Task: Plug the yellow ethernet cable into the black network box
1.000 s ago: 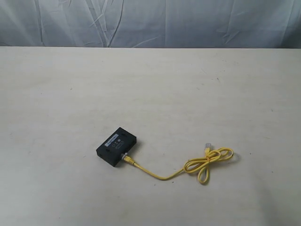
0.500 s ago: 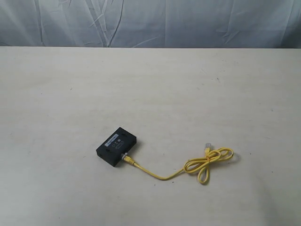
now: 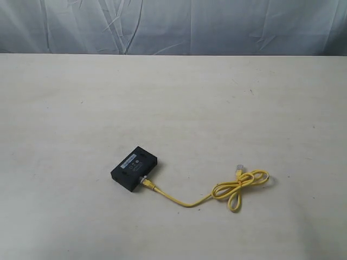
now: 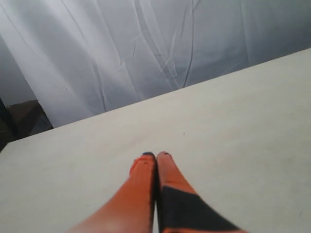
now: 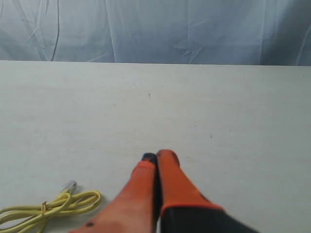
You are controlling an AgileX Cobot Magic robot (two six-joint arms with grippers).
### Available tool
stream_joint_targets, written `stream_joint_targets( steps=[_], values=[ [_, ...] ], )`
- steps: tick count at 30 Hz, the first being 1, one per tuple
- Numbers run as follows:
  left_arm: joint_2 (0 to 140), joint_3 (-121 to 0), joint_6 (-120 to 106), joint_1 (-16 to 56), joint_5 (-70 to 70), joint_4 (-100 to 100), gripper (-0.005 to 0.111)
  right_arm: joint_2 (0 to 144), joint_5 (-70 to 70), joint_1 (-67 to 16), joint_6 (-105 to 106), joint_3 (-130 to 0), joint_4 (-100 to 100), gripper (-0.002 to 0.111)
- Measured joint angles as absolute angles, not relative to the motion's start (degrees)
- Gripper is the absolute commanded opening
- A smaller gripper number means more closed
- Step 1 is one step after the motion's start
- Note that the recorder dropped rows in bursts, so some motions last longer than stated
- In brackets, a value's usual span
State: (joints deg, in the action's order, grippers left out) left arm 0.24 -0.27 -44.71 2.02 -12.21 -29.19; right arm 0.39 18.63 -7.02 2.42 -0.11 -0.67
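Toward the counter's [image 3: 173,97] front edge, left of centre: black network box [image 3: 134,168] with yellow ethernet cable [image 3: 237,184] apparently plugged in!
Left gripper [image 4: 156,155] and right gripper [image 5: 156,156] both hang pressed together, empty. The cable's loops and spare plug [image 3: 238,168] trail toward the front right corner. Nothing obstructs; next, I reckon, just confirm the seating.

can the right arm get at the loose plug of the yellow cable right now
Probably yes. The loose plug lies bare on the table by the looped yellow ethernet cable, nothing over it, near the right gripper, which is shut and must open.
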Motion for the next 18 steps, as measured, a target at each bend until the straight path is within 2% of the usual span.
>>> stream_joint_targets(
  steps=[11, 15, 18],
  values=[
    [0.24, -0.27, -42.11, 2.26, -15.85, -29.15, 0.000, 0.39, 18.63, -7.02, 2.42, -0.11, -0.67, 0.000],
    [0.24, -0.27, -17.24, 2.26, -15.75, -14.16, 0.000, 0.39, 18.63, -7.02, 2.42, -0.11, -0.67, 0.000],
    [0.24, -0.27, -8.27, 2.26, -15.75, -7.01, 0.000, 0.39, 18.63, -7.02, 2.42, -0.11, -0.67, 0.000]
  ],
)
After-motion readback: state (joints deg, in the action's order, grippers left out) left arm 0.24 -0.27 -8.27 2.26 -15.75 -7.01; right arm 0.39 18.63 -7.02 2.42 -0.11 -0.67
